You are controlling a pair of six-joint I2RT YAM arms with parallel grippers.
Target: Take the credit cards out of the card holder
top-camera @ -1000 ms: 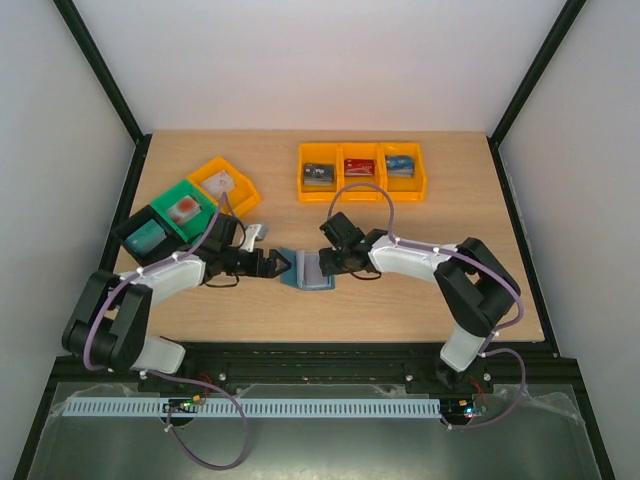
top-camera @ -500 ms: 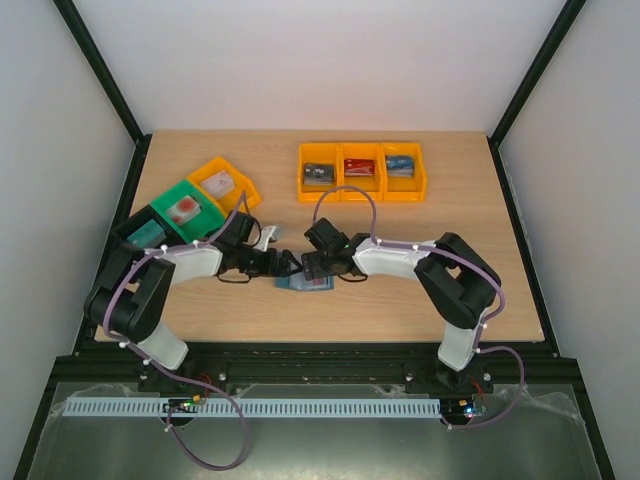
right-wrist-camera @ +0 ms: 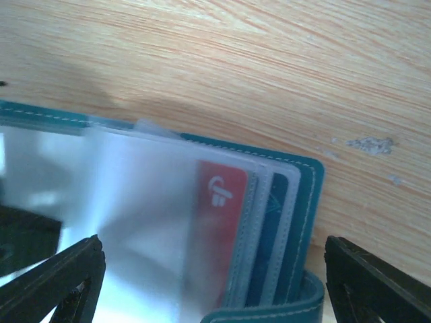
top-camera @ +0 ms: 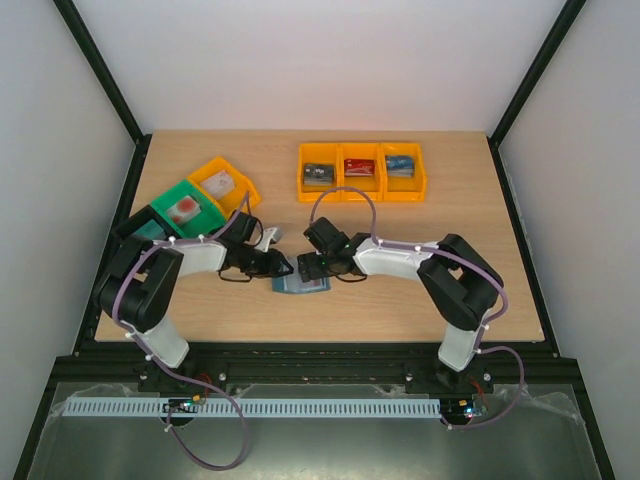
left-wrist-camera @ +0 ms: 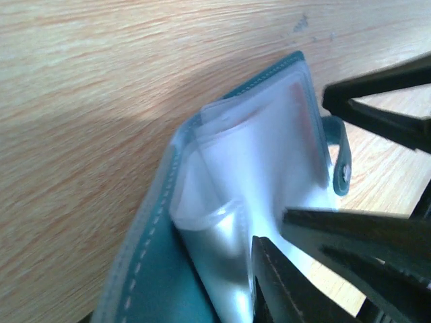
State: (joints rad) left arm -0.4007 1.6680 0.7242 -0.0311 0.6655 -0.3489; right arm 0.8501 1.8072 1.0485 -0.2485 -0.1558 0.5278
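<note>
The card holder (top-camera: 301, 285) is laid open on the desk (top-camera: 450, 210), near the middle of the near edge, between the two arms; a red card (right-wrist-camera: 219, 222) and a blue card (right-wrist-camera: 271, 215) are seen tucked in its clear sleeves (left-wrist-camera: 256, 155); the right jaws are spread wide over the holder; the left jaws are set about the sleeves, though whether anything is pinched cannot be told; more cards (top-camera: 360, 167) are held in an orange tray (top-camera: 362, 196) at the far edge.
</note>
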